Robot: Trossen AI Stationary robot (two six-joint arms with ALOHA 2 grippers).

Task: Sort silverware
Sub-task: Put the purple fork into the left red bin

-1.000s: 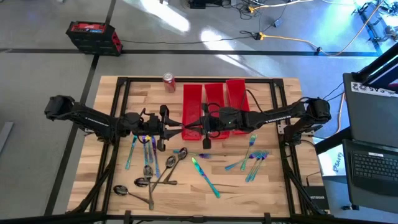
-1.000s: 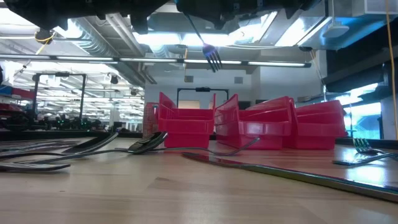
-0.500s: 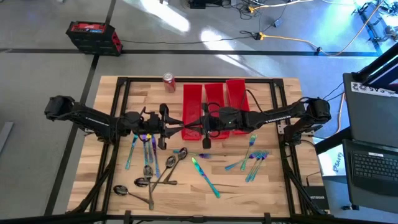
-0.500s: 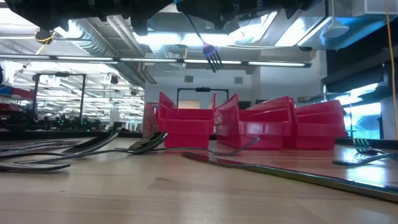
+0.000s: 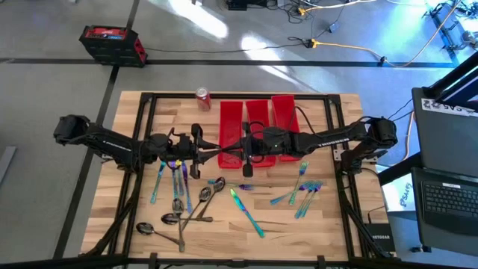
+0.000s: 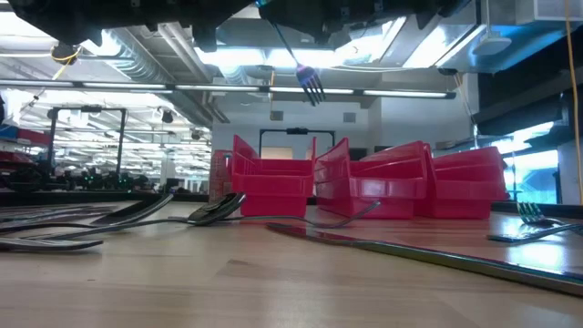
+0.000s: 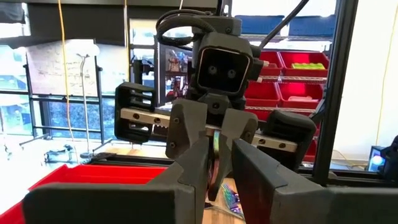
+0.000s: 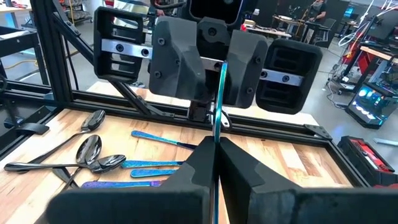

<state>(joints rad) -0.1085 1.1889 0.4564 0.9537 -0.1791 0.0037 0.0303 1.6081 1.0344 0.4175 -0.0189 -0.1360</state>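
Observation:
A teal fork [image 6: 310,82] hangs high over the table's middle, tines down, in front of the red bins [image 5: 258,119]. My right gripper [image 8: 216,142] comes in level from the table's right and is shut on its handle. My left gripper [image 7: 219,163] faces it from the table's left. Its fingers stand narrowly apart, one on either side of the handle's upper part [image 8: 221,74], with a gap showing. The other silverware lies flat on the table: spoons [image 5: 183,209] near left, teal knives and forks [image 5: 302,190] near right and middle [image 5: 246,213]. My right gripper pinches the fork's slim handle [image 8: 217,127] between its two fingers. The fingers lie level, coming from the table's right, across the handle. The fork stands steeply slanted and clear of the table, its tines [image 6: 312,87] hanging below the fingers.
Three long red bins stand side by side at the far middle, with a red soda can [image 5: 202,97] to their left. Black frame rails [image 5: 149,104] run along the table's edges. Bare wood lies between the two groups of silverware.

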